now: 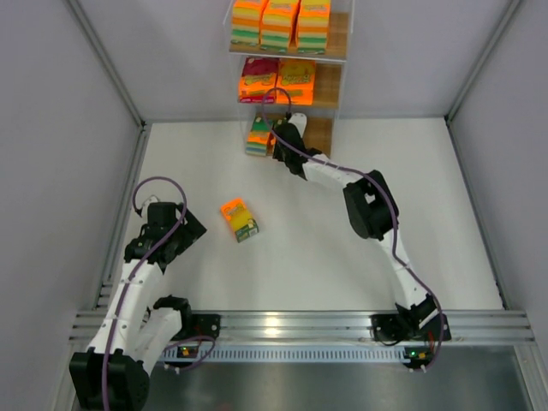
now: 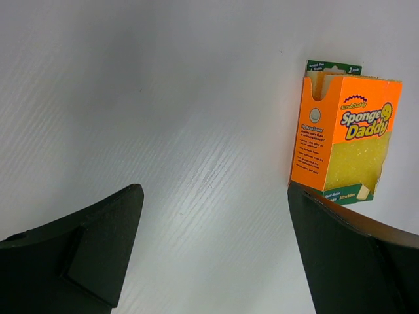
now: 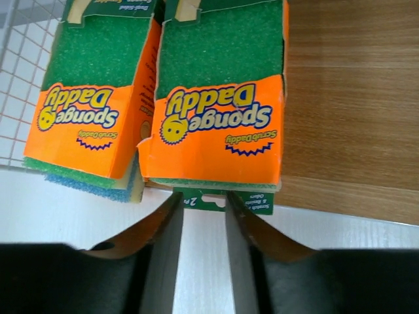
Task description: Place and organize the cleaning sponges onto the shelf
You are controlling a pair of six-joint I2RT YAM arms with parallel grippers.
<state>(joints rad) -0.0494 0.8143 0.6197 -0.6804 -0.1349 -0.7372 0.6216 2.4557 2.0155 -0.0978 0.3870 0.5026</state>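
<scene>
The shelf point(image 1: 318, 133) stands at the table's far edge, with cleaning sponges on its top tier point(image 1: 279, 24), middle tier point(image 1: 276, 80) and bottom tier point(image 1: 259, 135). One loose sponge pack point(image 1: 239, 219) lies on the table. My right gripper point(image 3: 203, 196) is at the bottom board point(image 3: 347, 98), its jaws slightly apart just below the green hang tab of an orange-and-green pack point(image 3: 219, 124), which rests on the board beside another pack point(image 3: 91, 111). My left gripper point(image 2: 213, 190) is wide open and empty over the table, and the loose pack point(image 2: 344, 140) lies just past its right finger.
Grey walls enclose the white table point(image 1: 342, 248) on the left, right and far sides. An aluminium rail point(image 1: 300, 325) runs along the near edge by the arm bases. The right part of the bottom board is bare wood.
</scene>
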